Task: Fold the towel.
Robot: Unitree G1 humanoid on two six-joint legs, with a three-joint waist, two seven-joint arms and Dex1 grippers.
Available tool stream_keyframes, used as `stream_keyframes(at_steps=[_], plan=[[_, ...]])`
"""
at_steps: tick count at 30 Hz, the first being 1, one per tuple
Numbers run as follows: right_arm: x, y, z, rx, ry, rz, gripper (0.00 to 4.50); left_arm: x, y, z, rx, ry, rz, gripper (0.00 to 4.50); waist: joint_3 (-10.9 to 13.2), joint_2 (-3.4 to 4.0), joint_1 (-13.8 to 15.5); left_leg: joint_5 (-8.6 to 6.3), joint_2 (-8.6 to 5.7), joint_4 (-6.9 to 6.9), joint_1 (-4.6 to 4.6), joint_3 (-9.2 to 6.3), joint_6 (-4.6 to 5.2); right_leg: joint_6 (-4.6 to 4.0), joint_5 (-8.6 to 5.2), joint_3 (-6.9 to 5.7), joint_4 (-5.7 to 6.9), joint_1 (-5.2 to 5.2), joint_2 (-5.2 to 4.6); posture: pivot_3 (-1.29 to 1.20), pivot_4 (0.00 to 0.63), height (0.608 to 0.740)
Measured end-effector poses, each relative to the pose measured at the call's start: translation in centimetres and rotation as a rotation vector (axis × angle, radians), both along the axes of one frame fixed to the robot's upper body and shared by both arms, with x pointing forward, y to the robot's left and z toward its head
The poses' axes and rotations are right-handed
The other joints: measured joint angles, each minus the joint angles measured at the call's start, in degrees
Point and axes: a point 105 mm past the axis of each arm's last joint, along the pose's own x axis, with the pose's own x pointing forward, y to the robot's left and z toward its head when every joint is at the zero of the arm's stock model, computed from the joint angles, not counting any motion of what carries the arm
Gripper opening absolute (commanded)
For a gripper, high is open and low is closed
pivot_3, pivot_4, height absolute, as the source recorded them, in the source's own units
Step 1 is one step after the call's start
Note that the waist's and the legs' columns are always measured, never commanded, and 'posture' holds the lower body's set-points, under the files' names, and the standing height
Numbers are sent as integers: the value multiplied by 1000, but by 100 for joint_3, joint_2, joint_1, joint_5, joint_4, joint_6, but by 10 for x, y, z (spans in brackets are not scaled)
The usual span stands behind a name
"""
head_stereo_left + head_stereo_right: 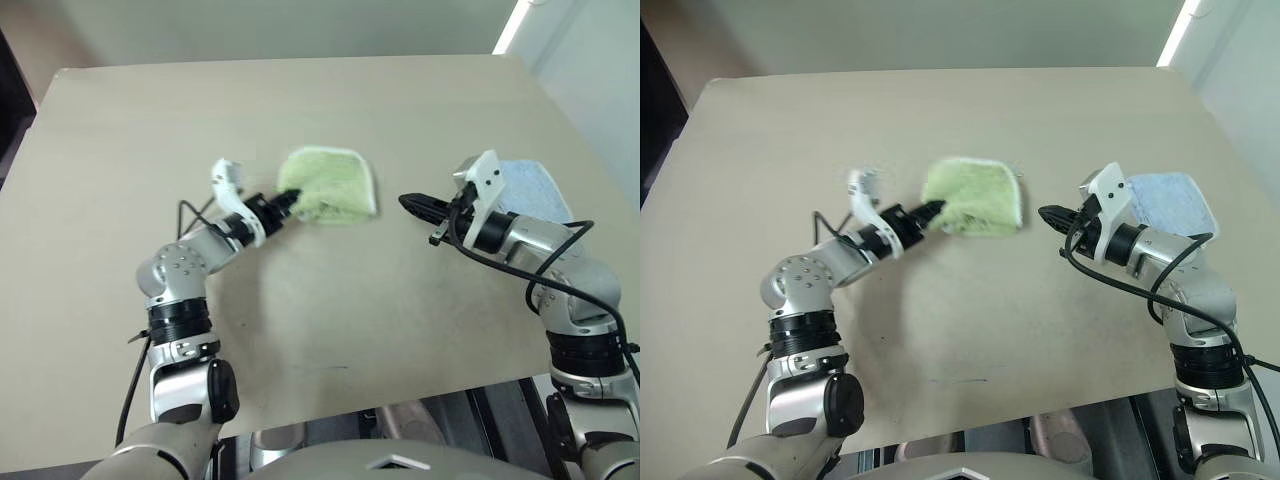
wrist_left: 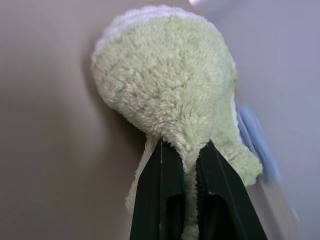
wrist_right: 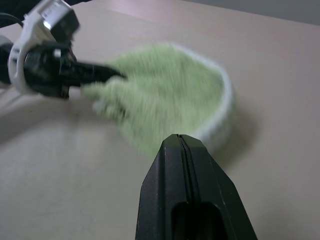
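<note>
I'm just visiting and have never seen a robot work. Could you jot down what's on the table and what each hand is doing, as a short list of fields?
surface: tan table
towel: light green towel, bunched near the table's middle, white edge showing
left gripper: left gripper shut on the towel's near edge, a pinch of cloth between its black fingers
right gripper: right gripper shut, holding nothing, apart from the towel that lies to its left
other cloth: pale blue cloth flat on the table, behind the right arm
fold: not neat yet
</note>
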Motion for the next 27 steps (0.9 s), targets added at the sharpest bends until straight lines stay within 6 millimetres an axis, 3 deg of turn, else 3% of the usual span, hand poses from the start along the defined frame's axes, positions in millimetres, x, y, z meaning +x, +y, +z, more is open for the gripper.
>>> stream_keyframes(at_steps=[1, 6, 10, 13, 15, 18, 21, 27], plan=[[0, -1, 1, 2, -3, -4, 0, 2, 24, 11, -8, -40, 103, 18, 0, 0, -12, 0, 0, -3, 2, 1, 0, -1, -1, 1, 0, 0, 0, 0, 150, 740], [1, -1, 1, 4, -6, -4, 0, -15, 92, 31, 32, -134, 386, 18, 0, 0, -19, -1, -1, -10, 3, 6, 0, 5, -7, 0, 0, -5, 0, 0, 150, 740], [2, -2, 1, 6, -4, -3, 0, -51, 162, 7, 47, -79, 703, 18, 0, -1, -44, -2, 0, -17, 2, 11, 1, -14, -20, 0, 0, -12, -1, 0, 150, 740], [4, -3, 0, 9, 0, 0, 0, -82, 200, -10, 37, -38, 888, 18, 0, -1, -56, -2, 0, -23, 2, 10, 1, -21, -24, -2, 2, -13, -1, 0, 150, 740], [5, -2, 1, 10, -2, 6, 0, -99, 213, -23, 39, -7, 965, 18, 0, -1, -39, -2, 0, -22, 2, 7, 1, -23, -26, -4, 2, -12, 0, 0, 150, 740], [6, 0, 5, 10, -15, 20, 0, -104, 212, -33, 22, 18, 986, 18, 0, -1, -7, -3, -2, -20, 7, 5, 1, -26, -23, -11, 2, -25, 0, 0, 150, 740], [7, 1, 6, 9, -24, 28, 0, -104, 204, -39, 10, 24, 960, 795, 0, -3, -13, -4, -4, -14, 15, 10, 0, -35, -16, -9, 2, -13, -1, 0, 150, 740], [7, 4, 0, 1, -4, 46, 0, -99, 192, -36, -20, -7, 904, 2907, 0, -3, -15, -4, -5, -15, 15, 9, -1, -40, -8, -9, 13, 4, 0, 0, 150, 740]])
